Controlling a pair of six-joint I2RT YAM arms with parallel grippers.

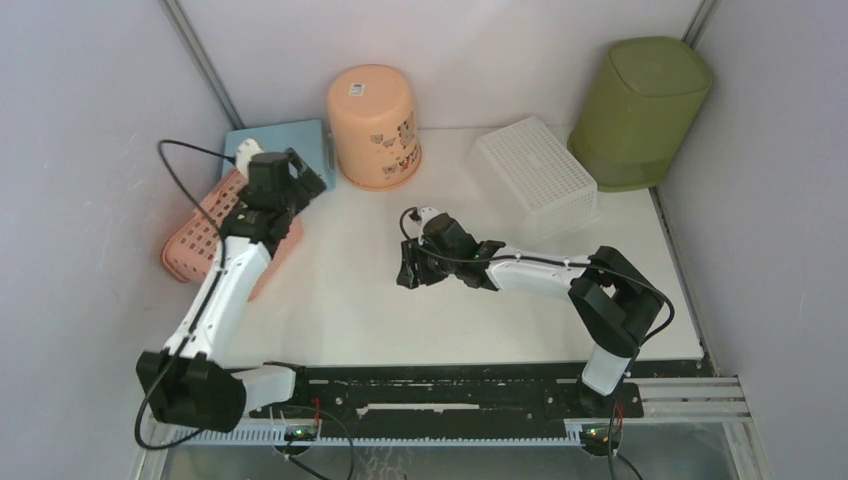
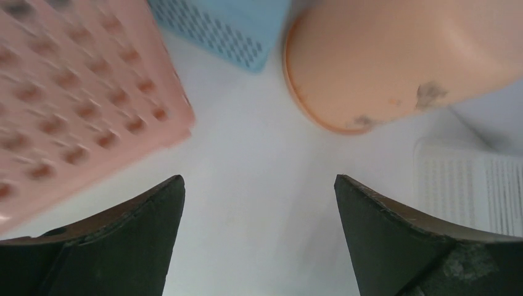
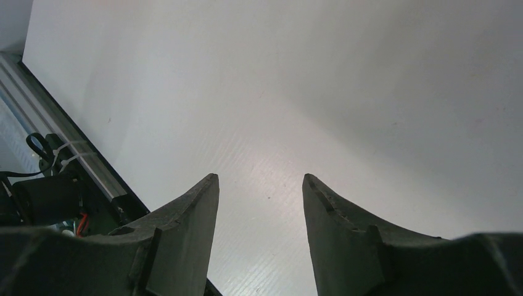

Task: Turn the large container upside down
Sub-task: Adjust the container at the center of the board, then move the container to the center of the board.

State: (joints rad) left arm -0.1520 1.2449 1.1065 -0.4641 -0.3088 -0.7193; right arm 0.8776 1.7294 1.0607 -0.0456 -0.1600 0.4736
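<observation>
The large container (image 1: 640, 110), an olive-green rounded-square bin, stands in the back right corner with its solid base facing up and its wider rim down on the table. It appears in neither wrist view. My left gripper (image 1: 308, 182) (image 2: 259, 179) hovers at the back left, wide open and empty, facing the peach bucket. My right gripper (image 1: 407, 270) (image 3: 260, 177) is low over the middle of the table, far from the bin. Its jaws are apart with only bare table between them.
A peach bucket (image 1: 375, 125) (image 2: 395, 55) stands upside down at the back centre-left. A white mesh basket (image 1: 535, 175) (image 2: 469, 185) lies between it and the bin. A blue basket (image 1: 285, 140) (image 2: 228, 24) and a pink basket (image 1: 210, 235) (image 2: 68, 105) sit at the left. The black rail (image 3: 68, 160) runs along the near edge.
</observation>
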